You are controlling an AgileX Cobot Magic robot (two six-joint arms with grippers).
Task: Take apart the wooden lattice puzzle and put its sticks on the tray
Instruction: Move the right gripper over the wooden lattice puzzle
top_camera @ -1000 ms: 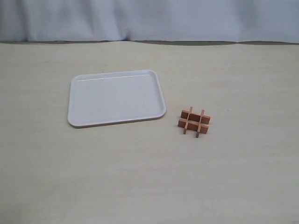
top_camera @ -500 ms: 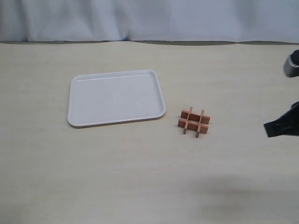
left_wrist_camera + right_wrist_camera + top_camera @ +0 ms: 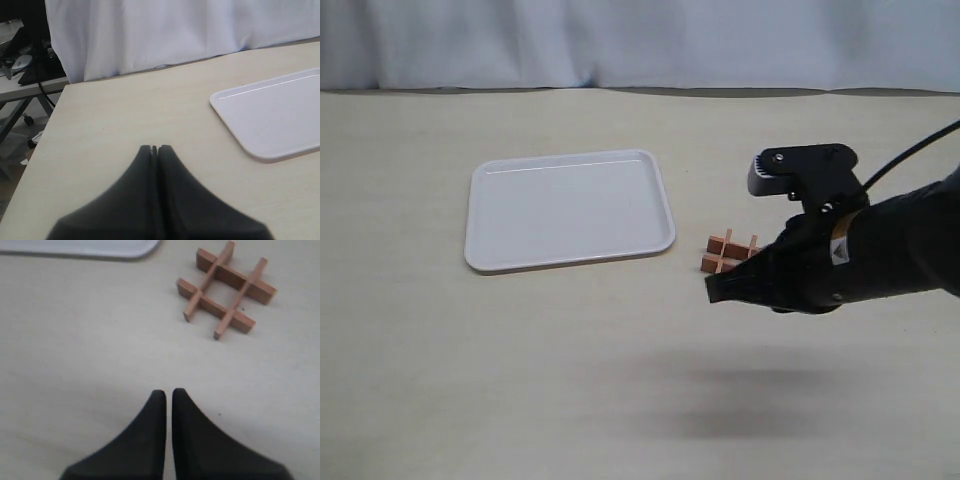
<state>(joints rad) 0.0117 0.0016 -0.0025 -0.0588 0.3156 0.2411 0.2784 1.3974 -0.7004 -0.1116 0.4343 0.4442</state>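
The wooden lattice puzzle (image 3: 725, 250) lies assembled on the table right of the tray (image 3: 570, 210), its four sticks still interlocked in a hash shape. My right arm covers its right half in the exterior view. The right wrist view shows the whole puzzle (image 3: 226, 289) ahead of my right gripper (image 3: 169, 392), which is shut and empty, hovering short of the puzzle. In the exterior view the right gripper (image 3: 712, 290) tip points left, just in front of the puzzle. My left gripper (image 3: 155, 148) is shut and empty, far from the puzzle, with the tray (image 3: 272, 112) off to one side.
A white curtain (image 3: 640, 40) hangs behind the table's far edge. The left wrist view shows the table's edge (image 3: 45, 135) with cables and a desk beyond it. The right arm (image 3: 880, 250) casts a shadow on the table in front of the puzzle.
My right arm has swept in from the right edge of the exterior view to above the puzzle, now covering its right half. Puzzle and tray have not moved.
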